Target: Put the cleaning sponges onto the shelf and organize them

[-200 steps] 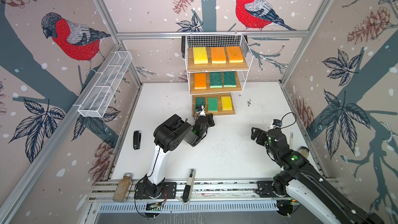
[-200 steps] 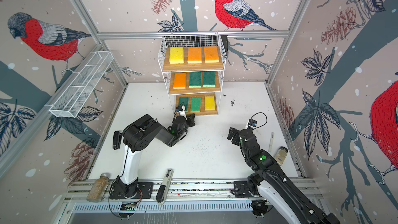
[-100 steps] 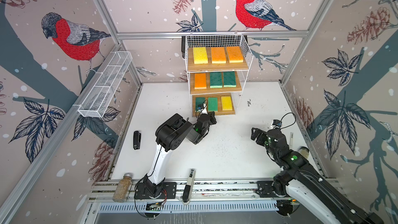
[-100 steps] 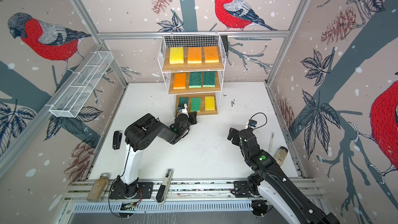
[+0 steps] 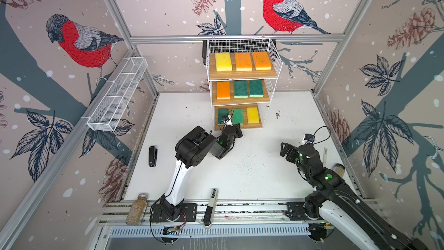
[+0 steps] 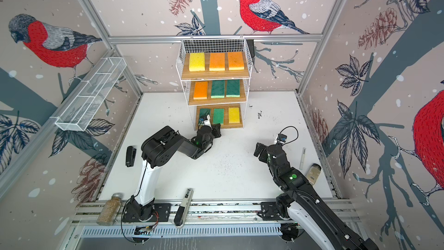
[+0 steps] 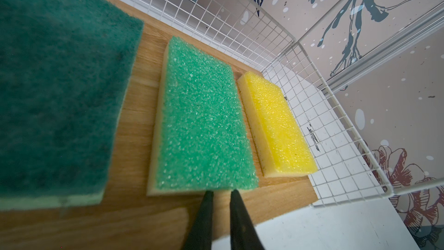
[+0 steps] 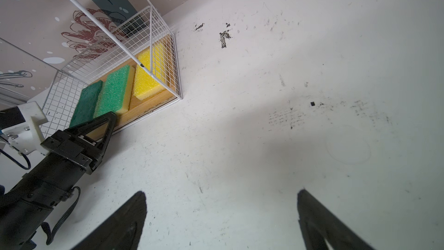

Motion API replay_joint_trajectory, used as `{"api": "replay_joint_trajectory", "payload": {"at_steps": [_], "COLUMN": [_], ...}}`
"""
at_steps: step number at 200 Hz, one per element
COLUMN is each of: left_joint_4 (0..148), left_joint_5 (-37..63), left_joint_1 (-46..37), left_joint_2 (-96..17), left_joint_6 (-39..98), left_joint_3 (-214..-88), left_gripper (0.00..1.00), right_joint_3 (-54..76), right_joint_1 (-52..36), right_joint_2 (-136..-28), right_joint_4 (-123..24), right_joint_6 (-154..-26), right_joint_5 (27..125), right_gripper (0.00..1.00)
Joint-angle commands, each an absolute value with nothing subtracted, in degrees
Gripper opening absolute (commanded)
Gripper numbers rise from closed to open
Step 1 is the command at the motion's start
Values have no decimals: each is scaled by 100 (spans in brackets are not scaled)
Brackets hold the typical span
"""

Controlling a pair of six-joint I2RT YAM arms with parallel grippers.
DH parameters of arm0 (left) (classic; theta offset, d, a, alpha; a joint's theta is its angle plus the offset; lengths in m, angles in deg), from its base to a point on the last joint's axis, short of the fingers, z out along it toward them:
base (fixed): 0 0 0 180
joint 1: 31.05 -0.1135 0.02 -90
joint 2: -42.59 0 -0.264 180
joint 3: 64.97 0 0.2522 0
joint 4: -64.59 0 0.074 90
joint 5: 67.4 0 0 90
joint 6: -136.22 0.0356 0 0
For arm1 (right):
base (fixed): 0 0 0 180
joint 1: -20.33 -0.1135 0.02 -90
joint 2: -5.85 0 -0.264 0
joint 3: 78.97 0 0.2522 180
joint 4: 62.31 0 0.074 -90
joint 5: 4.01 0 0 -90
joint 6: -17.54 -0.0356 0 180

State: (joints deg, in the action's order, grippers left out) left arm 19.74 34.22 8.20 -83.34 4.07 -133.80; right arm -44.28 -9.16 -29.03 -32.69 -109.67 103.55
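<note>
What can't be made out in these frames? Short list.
- Dark green sponge: in a top view, the wrist camera mount covers its near end; in the left wrist view it is blurred and cut by the edge.
- Left end effector: in the left wrist view, contact with the light green sponge is unclear.
- Black object behind the shelf: in both top views, mostly hidden by it.
- Jar by the right arm: label too small.

Shelf [image 7: 144, 92]: boards are light wood, smooth, satin, grain shows; sides are thin wire grid, white-coated metal. Dark green sponge [image 7: 60, 92]: fibrous scouring top, matt, fuzzy, w/ pale green foam under. Lighter green sponge [image 7: 201, 121]: coarse gritty top w/ tiny glints, cream foam under. Yellow sponge [image 7: 276, 126]: open-pored foam, rough. Table [image 8: 264, 140]: white, matt, smooth but scuffed w/ black marks. Left hand [image 7: 221, 192]: black plastic, matt. Basket [image 5: 115, 102]: white wire mesh.
</note>
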Motion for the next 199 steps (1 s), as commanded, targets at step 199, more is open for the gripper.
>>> {"api": "replay_joint_trajectory", "payload": {"at_steps": [199], "left_joint_4": [2234], "left_joint_5": [3425], "left_joint_1": [833], "left_joint_2": [-8301], "left_joint_6": [395], "left_joint_3": [-13454], "left_gripper": [17], "right_joint_3": [-4411], "right_joint_1": [-896], "right_joint_2": [-2877], "right_joint_4": [-3405], "right_joint_6": [-10886], "right_joint_5": [10286], "right_gripper": [97]}}
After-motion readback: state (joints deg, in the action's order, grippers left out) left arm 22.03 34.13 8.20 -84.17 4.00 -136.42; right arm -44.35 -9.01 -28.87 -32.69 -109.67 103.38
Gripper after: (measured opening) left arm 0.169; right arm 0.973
